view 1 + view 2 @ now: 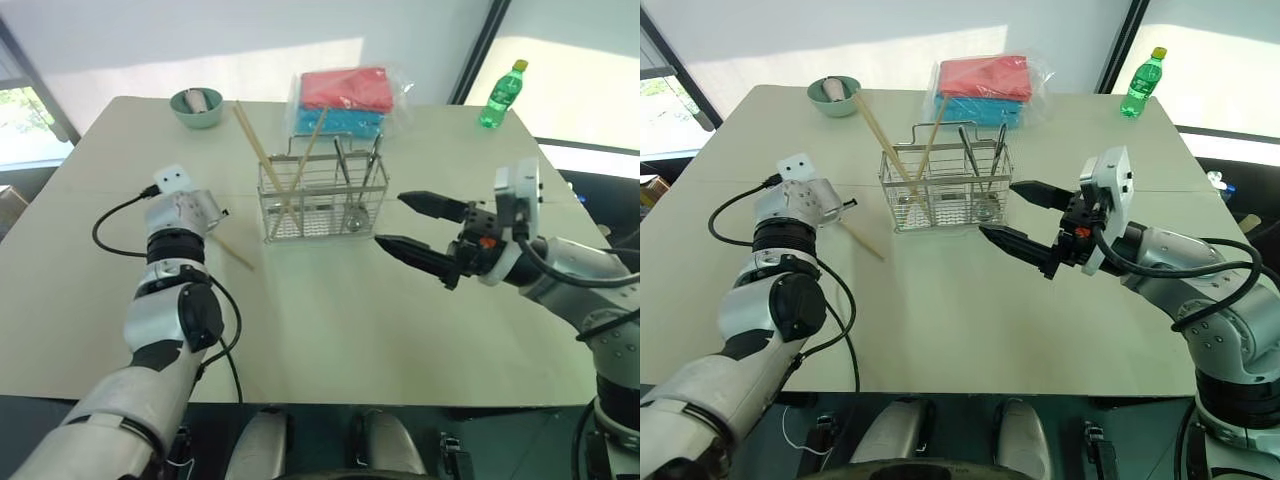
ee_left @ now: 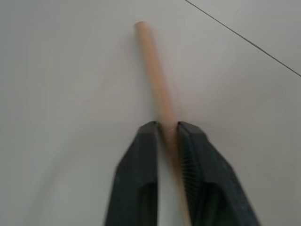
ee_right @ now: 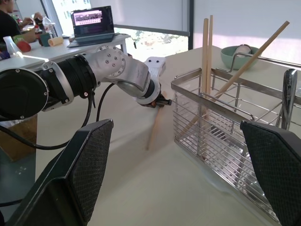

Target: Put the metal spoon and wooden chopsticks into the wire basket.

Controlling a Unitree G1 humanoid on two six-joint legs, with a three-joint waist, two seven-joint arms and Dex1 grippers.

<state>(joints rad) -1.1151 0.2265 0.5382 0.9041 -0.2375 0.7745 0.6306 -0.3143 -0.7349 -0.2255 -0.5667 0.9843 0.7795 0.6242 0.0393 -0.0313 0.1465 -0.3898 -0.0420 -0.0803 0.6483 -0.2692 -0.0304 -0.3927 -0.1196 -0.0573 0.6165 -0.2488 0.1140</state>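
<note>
- Your left gripper [image 2: 167,136] was pinched on a wooden chopstick [image 2: 155,75] lying on the table [image 1: 330,330], left of centre.
- Your right gripper [image 1: 405,222] was spread wide, empty, right of the wire basket [image 1: 322,205].
- Basket at upper centre held more chopsticks [image 1: 262,160] and the metal spoon [image 1: 352,190].

Smooth pale wooden chopstick [image 2: 155,80], matt black ribbed finger pads [image 2: 190,165], shiny wire basket [image 1: 322,200], matt table [image 1: 330,320].

No legible text, label, brand, number or sign on anything.
</note>
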